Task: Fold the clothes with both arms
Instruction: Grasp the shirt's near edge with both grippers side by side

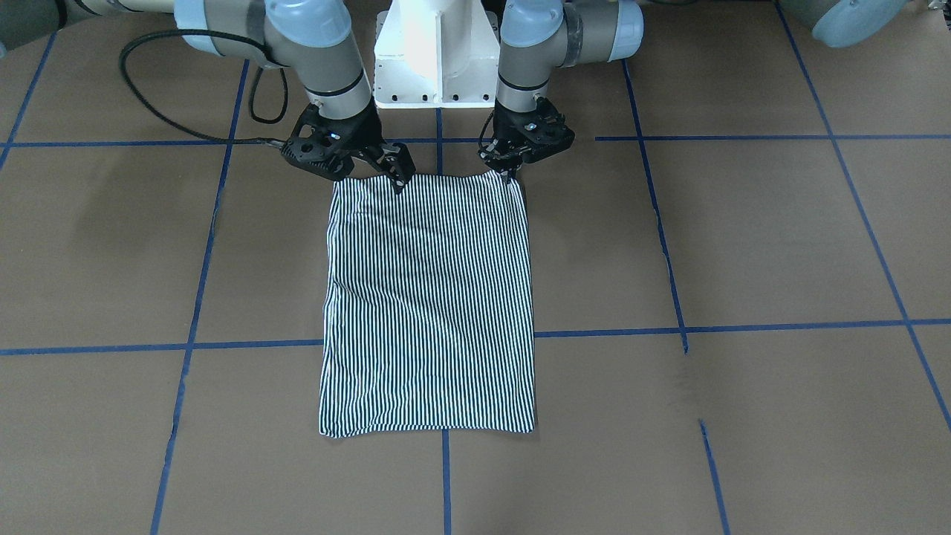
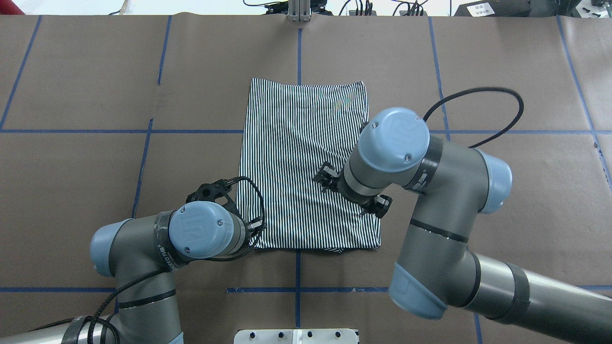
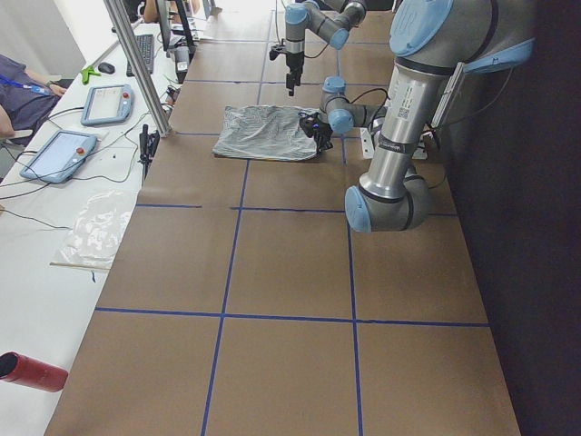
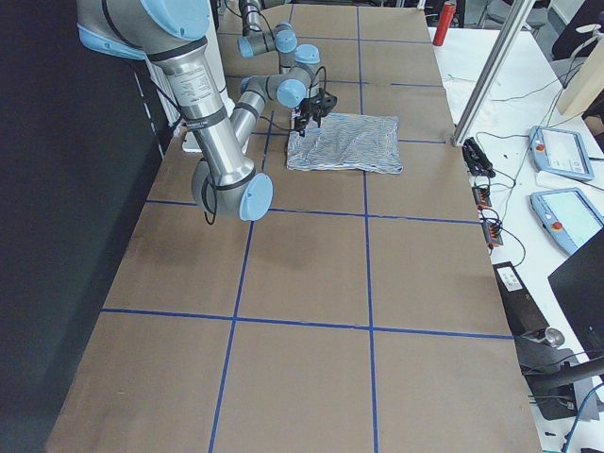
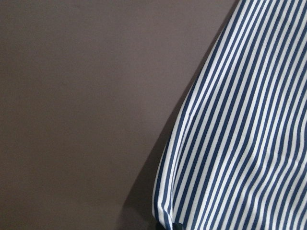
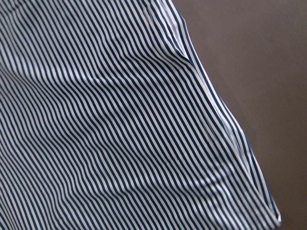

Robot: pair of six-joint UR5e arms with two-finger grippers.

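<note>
The striped polo shirt (image 1: 431, 297) lies folded into a flat rectangle on the brown table (image 1: 743, 238), with its collar and sleeves hidden. It also shows in the overhead view (image 2: 306, 157). My left gripper (image 1: 510, 174) is at the shirt's robot-side corner, its fingers pinched on the fabric edge. My right gripper (image 1: 400, 178) hovers wide open above the cloth. In the overhead view my right gripper's fingertips are visible beside the wrist. The wrist views show bare table and striped cloth (image 5: 240, 143) (image 6: 120, 134), slightly lifted at its edge.
The white pedestal base (image 1: 438, 59) stands just behind the shirt's near edge. Blue tape lines (image 1: 743, 327) grid the table. A black cable (image 2: 478, 91) loops off the right arm. Side benches hold tablets (image 3: 59, 154) and a red can (image 3: 32, 371).
</note>
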